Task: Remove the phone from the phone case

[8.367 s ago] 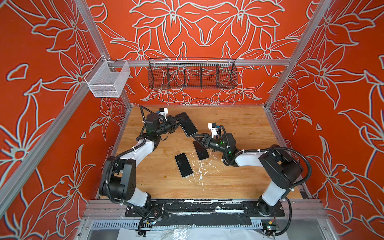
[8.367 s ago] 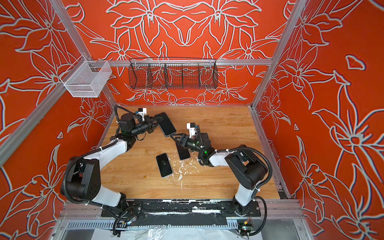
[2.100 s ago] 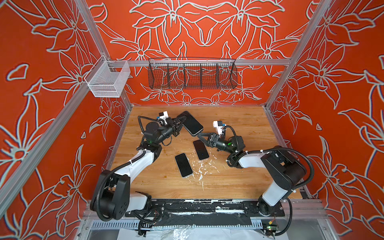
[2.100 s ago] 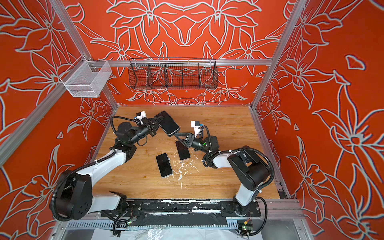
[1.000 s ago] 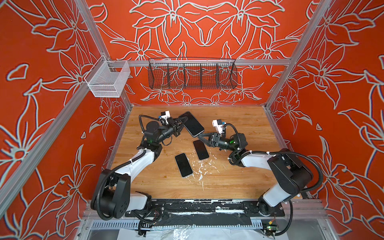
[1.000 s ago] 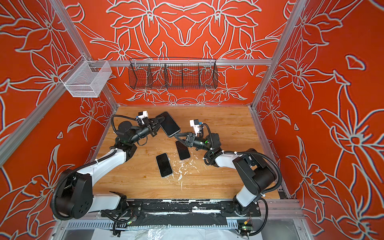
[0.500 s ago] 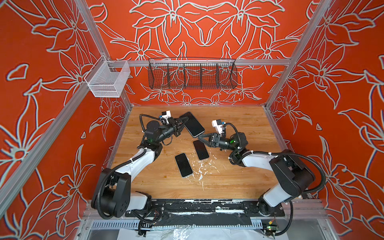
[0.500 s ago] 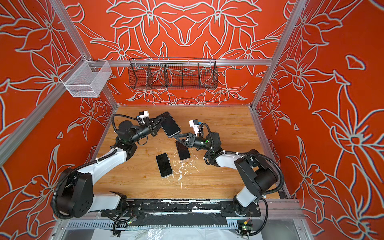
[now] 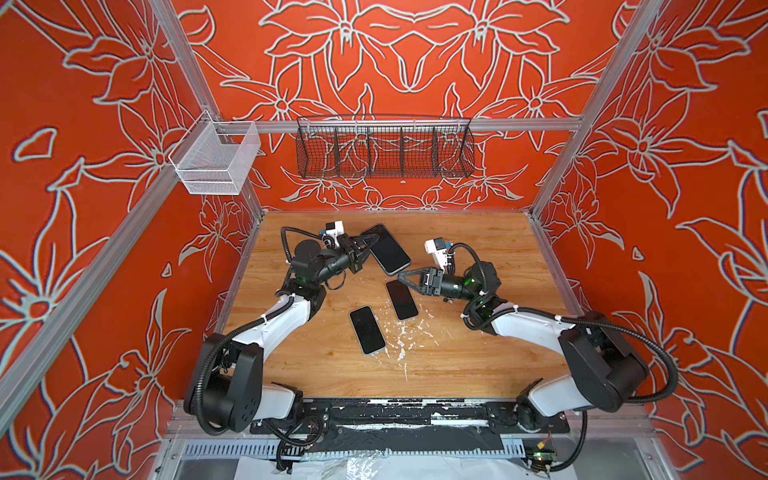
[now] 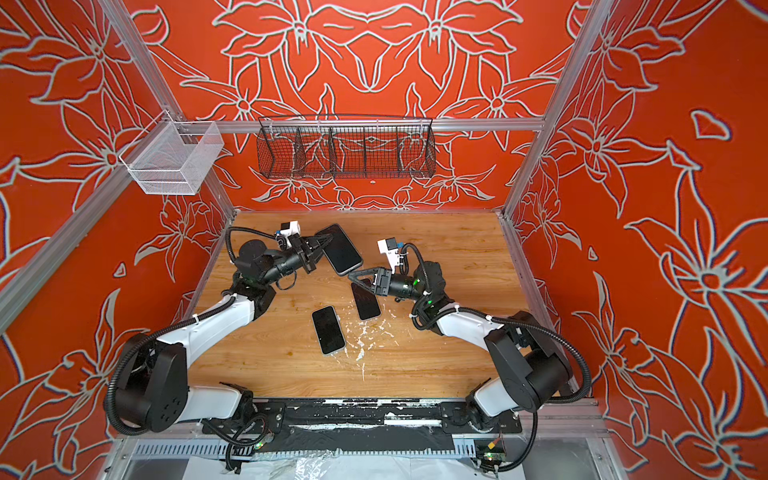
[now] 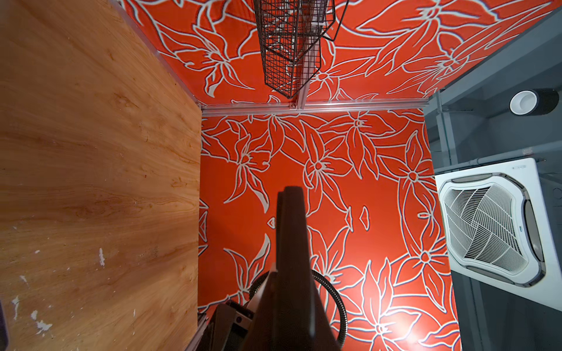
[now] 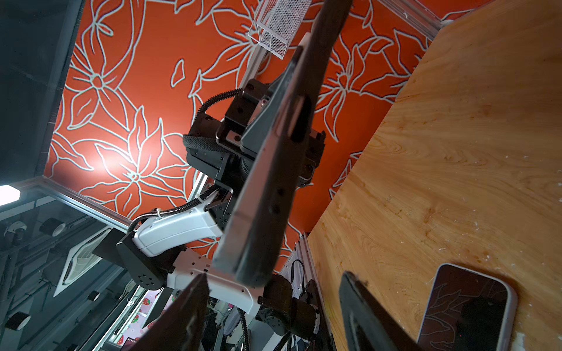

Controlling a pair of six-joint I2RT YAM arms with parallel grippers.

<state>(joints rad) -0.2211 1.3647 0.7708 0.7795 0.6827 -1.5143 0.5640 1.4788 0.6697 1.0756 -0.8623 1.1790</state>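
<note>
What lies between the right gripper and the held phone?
Nothing: the right wrist view shows the phone's end right before the right gripper's open jaws, no object between.

Probably a robotics lab cell: aluminium framing, flower-printed walls, ceiling air-conditioner.

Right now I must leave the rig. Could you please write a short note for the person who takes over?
Left gripper: shut on the cased phone, holding it tilted above the table.
Right gripper: open and empty, aimed at the lower end of the cased phone, close but not closed on it.
A second phone and a third phone lie flat on the table.
Done: cased phone lifted.
Left: grip with the right gripper and pull the phone out; it looks still inside its case.
</note>
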